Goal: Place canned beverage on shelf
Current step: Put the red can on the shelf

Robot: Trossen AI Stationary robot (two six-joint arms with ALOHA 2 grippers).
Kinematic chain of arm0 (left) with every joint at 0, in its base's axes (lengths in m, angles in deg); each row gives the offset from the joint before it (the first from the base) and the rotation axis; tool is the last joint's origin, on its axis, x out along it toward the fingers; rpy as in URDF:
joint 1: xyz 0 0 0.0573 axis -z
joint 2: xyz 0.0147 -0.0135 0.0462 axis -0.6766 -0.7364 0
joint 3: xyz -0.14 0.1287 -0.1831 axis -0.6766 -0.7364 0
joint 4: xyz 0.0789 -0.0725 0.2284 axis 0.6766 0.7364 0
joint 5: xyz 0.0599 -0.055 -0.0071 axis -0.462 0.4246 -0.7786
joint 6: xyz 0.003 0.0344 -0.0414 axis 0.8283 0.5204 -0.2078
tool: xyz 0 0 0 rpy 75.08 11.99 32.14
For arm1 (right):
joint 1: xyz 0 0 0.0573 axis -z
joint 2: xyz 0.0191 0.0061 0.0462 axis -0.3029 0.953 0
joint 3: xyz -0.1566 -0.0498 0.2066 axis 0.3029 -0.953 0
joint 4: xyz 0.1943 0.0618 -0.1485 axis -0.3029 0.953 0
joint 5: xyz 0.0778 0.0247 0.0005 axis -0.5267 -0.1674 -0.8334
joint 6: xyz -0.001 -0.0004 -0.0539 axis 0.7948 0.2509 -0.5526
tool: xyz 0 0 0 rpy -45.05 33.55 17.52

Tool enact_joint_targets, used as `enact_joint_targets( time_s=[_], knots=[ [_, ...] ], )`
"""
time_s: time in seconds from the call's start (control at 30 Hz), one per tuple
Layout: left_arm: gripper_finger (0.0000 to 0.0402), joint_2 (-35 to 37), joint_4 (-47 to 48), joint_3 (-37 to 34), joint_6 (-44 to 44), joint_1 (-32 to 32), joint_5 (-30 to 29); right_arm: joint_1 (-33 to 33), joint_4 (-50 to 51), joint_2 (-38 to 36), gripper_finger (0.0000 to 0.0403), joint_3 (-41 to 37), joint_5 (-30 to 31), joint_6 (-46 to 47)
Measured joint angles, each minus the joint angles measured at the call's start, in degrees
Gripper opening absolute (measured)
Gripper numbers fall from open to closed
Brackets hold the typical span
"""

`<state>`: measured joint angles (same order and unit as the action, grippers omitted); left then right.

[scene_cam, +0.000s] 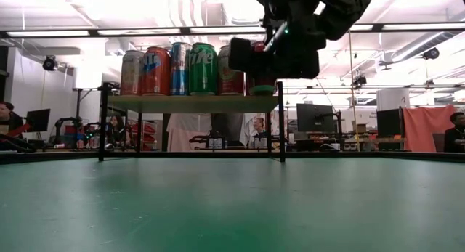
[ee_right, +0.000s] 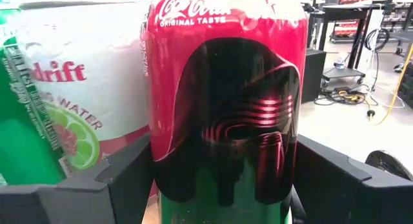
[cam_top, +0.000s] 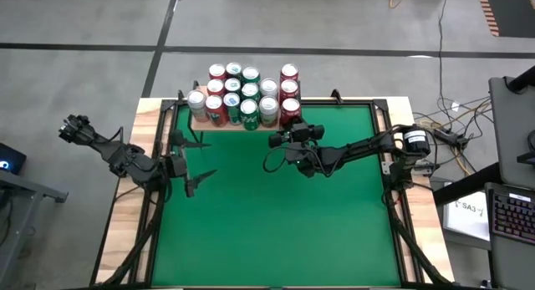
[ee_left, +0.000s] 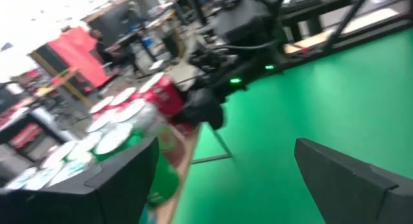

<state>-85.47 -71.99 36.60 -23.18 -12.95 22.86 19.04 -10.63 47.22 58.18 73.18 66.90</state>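
Fingers of the right gripper (ee_right: 222, 179) clasp a red "Coca-Cola Original Taste" can (ee_right: 226, 101); left gripper (cam_top: 194, 163) fingers wide.

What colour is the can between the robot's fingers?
The Coca-Cola can is red with a dark helmet-like mask picture on it. The right wrist view shows it best.

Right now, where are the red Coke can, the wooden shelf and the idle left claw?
Coke can (ee_right: 226, 121), right wrist view, its dark printed side.
Shelf (scene_cam: 192, 104), low view, front edge.
Left gripper (cam_top: 196, 160), high view, between its fingertips.
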Motion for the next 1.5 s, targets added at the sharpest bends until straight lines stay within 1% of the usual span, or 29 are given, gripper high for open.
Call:
enact_joint_targets(
  time_s=[0.1,0.33,0.63,0.87,1.5],
  knots=[
    [0.0346,-0.1,0.1,-0.5,-1.0,0.1,2.3,0.5,0.0,0.0,0.0294,0.0,-0.3,-0.9],
    [0.0346,-0.1,-0.1,-1.1,-2.1,0.0,2.3,1.1,0.2,0.0,0.0297,0.0,-0.5,-2.5],
    [0.0346,-0.1,-0.4,-1.1,-3.2,0.0,2.3,2.1,1.1,0.0,0.0333,0.0,-0.3,-2.7],
    [0.0346,-0.1,-0.4,-1.1,-3.2,0.0,2.3,2.1,1.1,-0.1,0.0347,0.0,0.0,-2.5],
    [0.0346,-0.2,-0.3,-1.1,-3.2,0.0,2.3,2.3,1.1,-0.1,0.0349,0.0,-0.2,-7.1]
  ],
)
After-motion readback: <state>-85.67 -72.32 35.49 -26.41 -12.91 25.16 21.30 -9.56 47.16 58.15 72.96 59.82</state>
